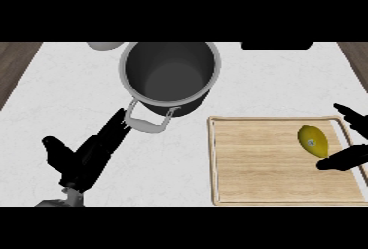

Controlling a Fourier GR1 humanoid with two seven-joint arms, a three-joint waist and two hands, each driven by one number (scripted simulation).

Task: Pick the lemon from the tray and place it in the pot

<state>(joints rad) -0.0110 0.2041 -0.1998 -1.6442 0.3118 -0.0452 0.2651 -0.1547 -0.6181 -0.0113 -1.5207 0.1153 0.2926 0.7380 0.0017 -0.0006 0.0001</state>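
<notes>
The right hand (348,141), fingers spread and released, brackets the lemon (314,140) on the tray (266,165); it should close squarely around the middle before lifting toward the pot (170,78). The left hand (90,153) rests open.

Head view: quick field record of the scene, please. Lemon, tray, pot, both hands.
lemon: lying on the tray, right side, not lifted
tray: wooden, right of the pot
pot: grey, nothing visible inside, handle toward the robot
right hand: open, fingers either side of the lemon, no contact seen
left hand: open, fingertips near the pot handle
</notes>
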